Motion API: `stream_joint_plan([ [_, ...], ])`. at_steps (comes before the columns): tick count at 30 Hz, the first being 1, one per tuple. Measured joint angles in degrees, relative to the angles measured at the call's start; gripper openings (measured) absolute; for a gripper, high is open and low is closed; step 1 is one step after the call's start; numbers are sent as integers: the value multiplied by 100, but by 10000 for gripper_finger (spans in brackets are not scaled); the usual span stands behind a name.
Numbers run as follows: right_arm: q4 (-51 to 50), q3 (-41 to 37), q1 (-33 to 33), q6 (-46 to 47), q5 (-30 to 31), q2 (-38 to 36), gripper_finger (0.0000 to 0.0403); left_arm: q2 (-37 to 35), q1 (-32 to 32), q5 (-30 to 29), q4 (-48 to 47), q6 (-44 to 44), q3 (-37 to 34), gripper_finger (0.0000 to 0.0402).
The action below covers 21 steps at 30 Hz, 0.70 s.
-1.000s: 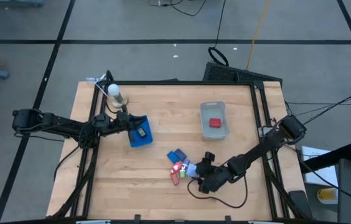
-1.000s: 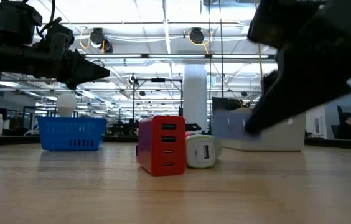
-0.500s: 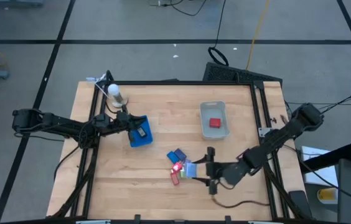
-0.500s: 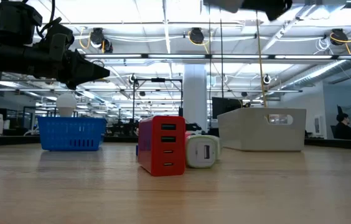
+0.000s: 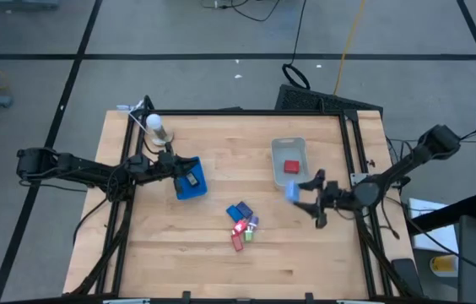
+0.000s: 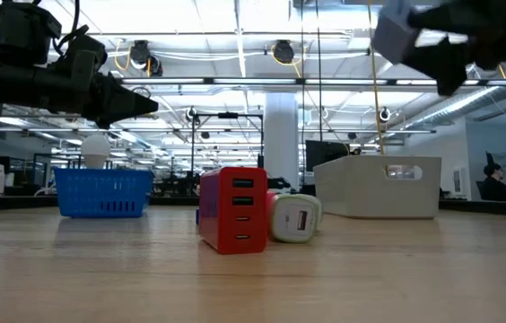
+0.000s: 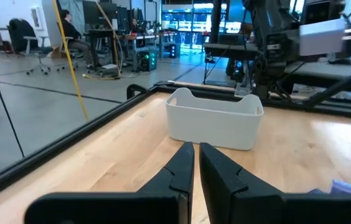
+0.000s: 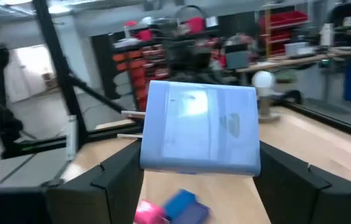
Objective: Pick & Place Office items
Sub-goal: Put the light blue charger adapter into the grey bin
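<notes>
Just beside the white bin (image 5: 289, 162), above the bench (image 5: 221, 262), a pale blue block (image 5: 290, 192) hangs grasped in the right gripper's (image 5: 299, 191) jaws. A small pile of pieces (image 5: 242, 225) lies mid-bench. The left gripper (image 5: 186, 174), jaws clenched empty, hovers over the blue basket (image 5: 194, 191).

Lifted my right end effector (image 5: 305, 192) off the pile (image 5: 242, 225), carrying a pale blue block (image 5: 291, 192); swung toward the clear bin (image 5: 289, 150).
</notes>
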Motion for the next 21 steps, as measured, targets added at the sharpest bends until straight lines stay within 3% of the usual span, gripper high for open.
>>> stream_joint_plan([
  [11,-89,-805,-147,-905,113,-1328,250,1,2,0,-21,670,0,26],
  [21,-463,-997,-257,-999,98,-1335,250,0,0,-5,33,778,0,26],
])
